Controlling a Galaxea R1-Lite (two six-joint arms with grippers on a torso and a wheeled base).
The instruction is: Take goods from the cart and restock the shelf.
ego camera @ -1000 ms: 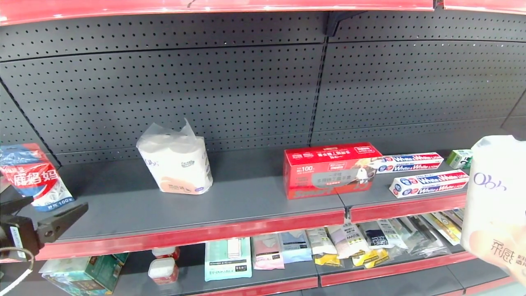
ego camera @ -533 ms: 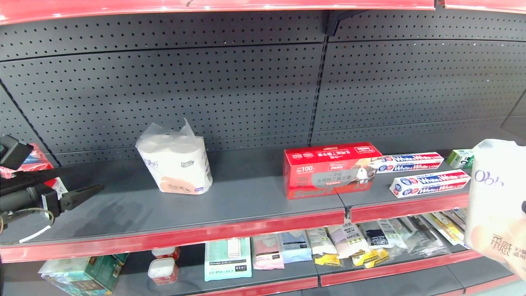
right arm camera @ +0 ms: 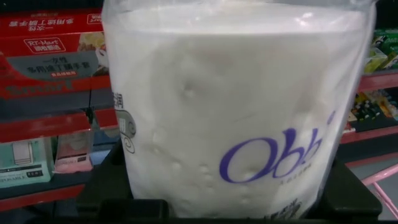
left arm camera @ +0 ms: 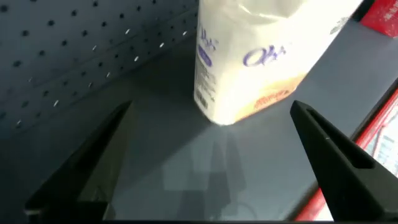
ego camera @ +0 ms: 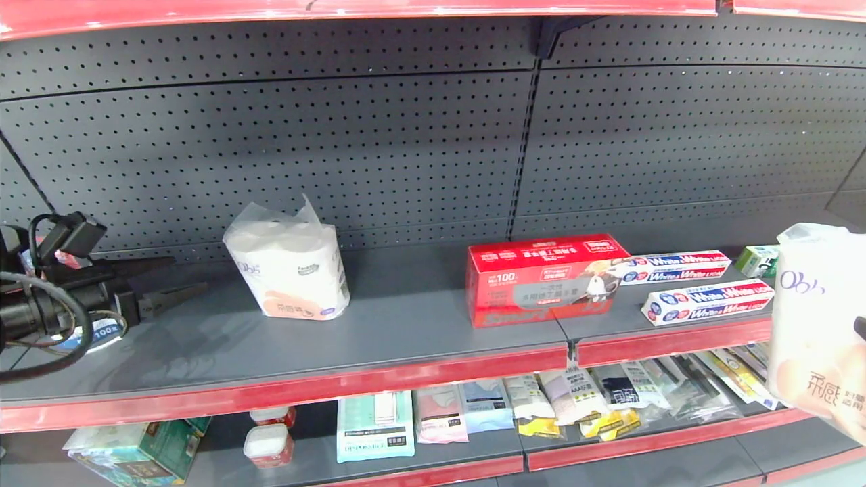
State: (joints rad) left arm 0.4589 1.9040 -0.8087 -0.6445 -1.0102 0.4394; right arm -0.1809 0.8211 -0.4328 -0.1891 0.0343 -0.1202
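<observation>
Left claw [ego camera: 188, 276] advanced toward shelf pack [ego camera: 287, 267]; held pack [ego camera: 815, 325] barely moved

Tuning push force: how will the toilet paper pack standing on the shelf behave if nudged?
Toilet paper pack looks light for its bulk, so likely slides on the smooth shelf. Loose wrap, soft rolls: probably dents. Upright, it may tip if pushed high.

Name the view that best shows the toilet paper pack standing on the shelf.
Head view: the standing pack shows whole, upright on the shelf. The left wrist view catches its lower part, with the top cut off. The right wrist view has the held pack instead.
</observation>
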